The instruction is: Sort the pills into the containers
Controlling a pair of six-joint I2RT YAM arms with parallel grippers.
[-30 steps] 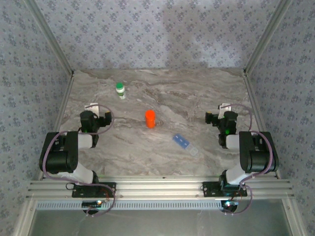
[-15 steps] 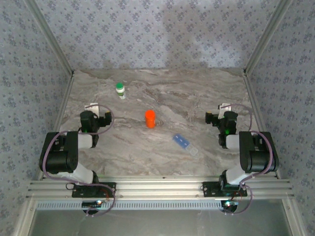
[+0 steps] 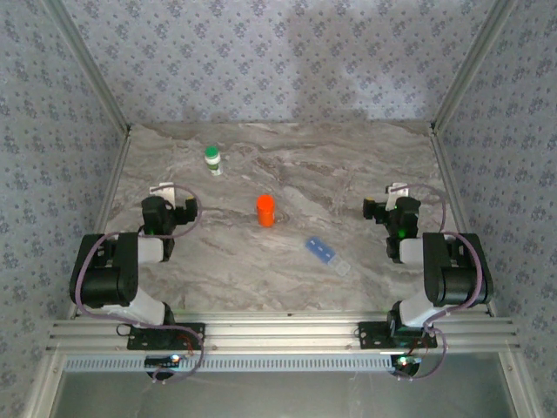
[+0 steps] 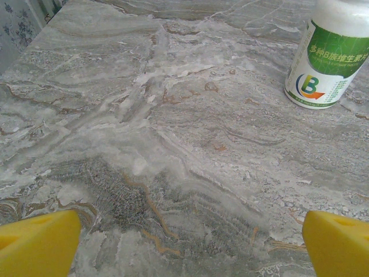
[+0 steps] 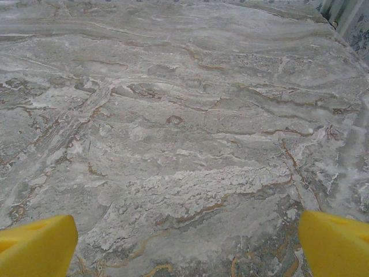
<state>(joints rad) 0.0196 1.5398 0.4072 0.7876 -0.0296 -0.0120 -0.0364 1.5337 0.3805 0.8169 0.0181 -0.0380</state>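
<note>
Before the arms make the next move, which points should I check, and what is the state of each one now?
1. Left gripper open, holding nothing: ok.
2. Right gripper open, holding nothing: ok.
3. Orange bottle and white bottle upright: ok.
4. Pill box flat on the table, apart from both bottles: ok.
5. Pill box lids open: cannot tell, too small.
</note>
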